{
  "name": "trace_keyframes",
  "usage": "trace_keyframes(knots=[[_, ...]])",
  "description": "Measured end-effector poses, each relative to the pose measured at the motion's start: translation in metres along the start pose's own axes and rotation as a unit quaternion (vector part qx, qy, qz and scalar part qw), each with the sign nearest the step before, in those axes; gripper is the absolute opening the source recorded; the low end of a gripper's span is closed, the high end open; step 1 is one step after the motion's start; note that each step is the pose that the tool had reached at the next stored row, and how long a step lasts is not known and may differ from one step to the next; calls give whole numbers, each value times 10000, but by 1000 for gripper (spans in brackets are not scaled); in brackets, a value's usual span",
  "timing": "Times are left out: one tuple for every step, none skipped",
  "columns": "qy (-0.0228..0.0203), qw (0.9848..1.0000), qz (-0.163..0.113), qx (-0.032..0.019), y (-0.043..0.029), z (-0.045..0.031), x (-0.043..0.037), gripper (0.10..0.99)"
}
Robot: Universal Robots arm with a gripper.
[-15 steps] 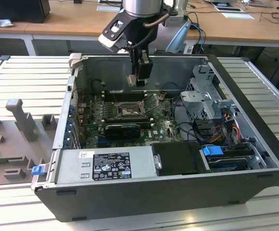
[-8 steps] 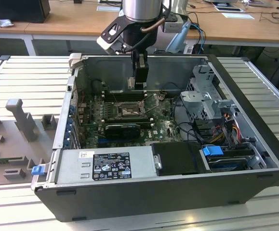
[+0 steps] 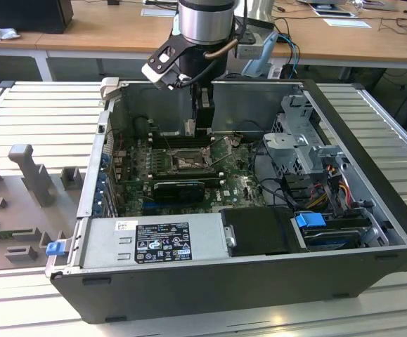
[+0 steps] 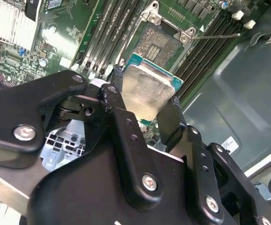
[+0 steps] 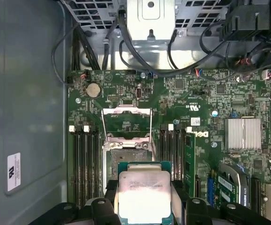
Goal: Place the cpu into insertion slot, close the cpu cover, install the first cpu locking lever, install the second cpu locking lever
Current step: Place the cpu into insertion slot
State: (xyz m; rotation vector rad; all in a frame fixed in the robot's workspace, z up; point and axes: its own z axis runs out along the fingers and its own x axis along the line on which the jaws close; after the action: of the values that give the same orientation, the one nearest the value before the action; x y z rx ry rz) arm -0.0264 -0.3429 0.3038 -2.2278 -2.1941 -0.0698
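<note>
**Nearly over the slot: cpu clamped, cover open**

Closest in, the tool (image 4: 143, 93) is clamped on the cpu (image 4: 149, 86). Its two black fingers (image 4: 121, 122) press on opposite edges, and the pale metal top faces the wrist cameras. The chip is clear of the board (image 5: 196, 93) and is not seated.

Just past the chip's leading edge lies the slot (image 4: 159, 43), and this relation decides the placement. In the first wrist view the cpu (image 5: 144, 192) covers the near rim of the slot (image 5: 126, 157), so the slot lies ahead of the tool (image 5: 144, 187) and below it. The offset along that line looks small. The chip is square, so it has no long axis to line up. What counts is its edges, which run roughly parallel to the slot's rim in that view, so I judge that little twist is needed. In the second wrist view the chip looks tilted against the board, though the slanted camera may cause that.

On the far side of the slot, the cover (image 5: 126, 119) stands swung open, its window showing green board behind. A thin wire lever (image 4: 219, 35) lies thrown out to one side, across the memory slots (image 4: 210, 28). Nothing blocks the slot's opening.

Farther out, in the exterior view, the arm (image 3: 203, 28) comes straight down into the open case (image 3: 372, 232). Its wrist is over the rear of the board and the tool (image 3: 197, 126) points down, above the slot (image 3: 187, 163) with a clear gap. The case rests on a ribbed table (image 3: 41, 112).
</note>
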Motion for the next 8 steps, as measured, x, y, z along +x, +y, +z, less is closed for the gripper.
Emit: trace_keyframes(knots=[[-3, 10000, -1, 0, 0, 11, -1, 533], [-4, 10000, -1, 0, 0, 27, -1, 533], [-5, 10000, -1, 1, -1, 44, -1, 533], [-4, 10000, 0, 1, -4, 53, -2, 533], [-4, 10000, 0, 1, -9, 58, -2, 533], [-5, 10000, 0, 1, -15, 62, -2, 533], [-5, 10000, 0, 2, -22, 66, -1, 533], [-5, 10000, 0, 1, -27, 69, 1, 533]])
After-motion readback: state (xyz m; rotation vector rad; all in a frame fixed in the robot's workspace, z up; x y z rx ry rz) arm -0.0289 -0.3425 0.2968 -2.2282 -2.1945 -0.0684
